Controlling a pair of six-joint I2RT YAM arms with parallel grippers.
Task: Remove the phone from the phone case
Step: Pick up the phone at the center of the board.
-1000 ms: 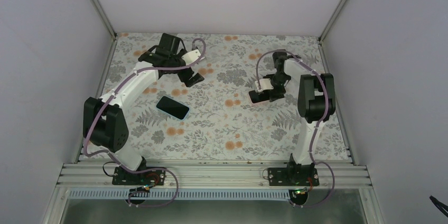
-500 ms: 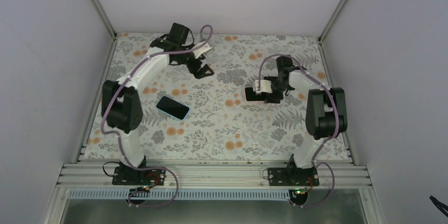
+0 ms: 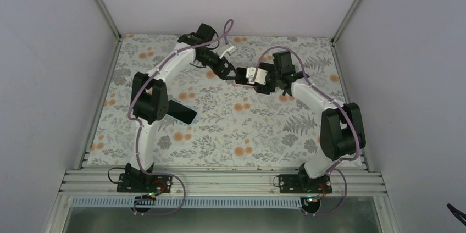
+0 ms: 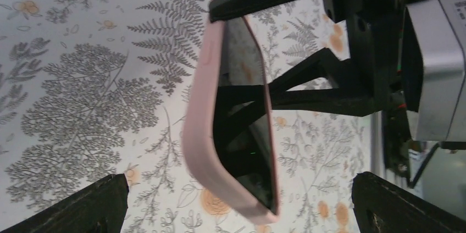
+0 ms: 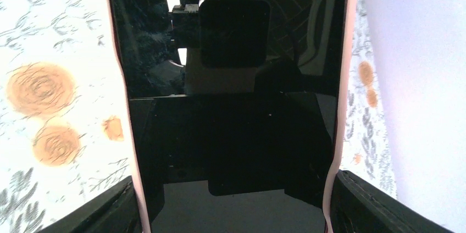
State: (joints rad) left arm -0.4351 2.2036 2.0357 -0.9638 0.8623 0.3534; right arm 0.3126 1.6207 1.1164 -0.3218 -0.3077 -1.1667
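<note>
White walls (image 3: 231, 2) close in a floral-printed surface (image 3: 247, 134) on three sides. Well to the left of the pink phone case (image 4: 200, 106), and nearer the arm bases, a second dark phone with a pale blue edge (image 3: 186, 114) lies flat on the surface, partly hidden under the elbow of the left arm (image 3: 165, 71). That arm stretches toward the far middle of the surface and ends just left of the case. The left fingers (image 4: 82, 208) are spread wide, one on each side of the case's near end, and touch nothing. The case faces them edge-on, seemingly lifted off the surface, with the phone (image 4: 258, 156) seated inside it, its glossy black screen showing reflections. The right fingers (image 5: 373, 205) pinch the case across its width, one pressed on each pink long edge, so that the screen fills the right wrist view between them. To the right of the case, the right arm (image 3: 313, 93) bends back toward its base at the near edge.
</note>
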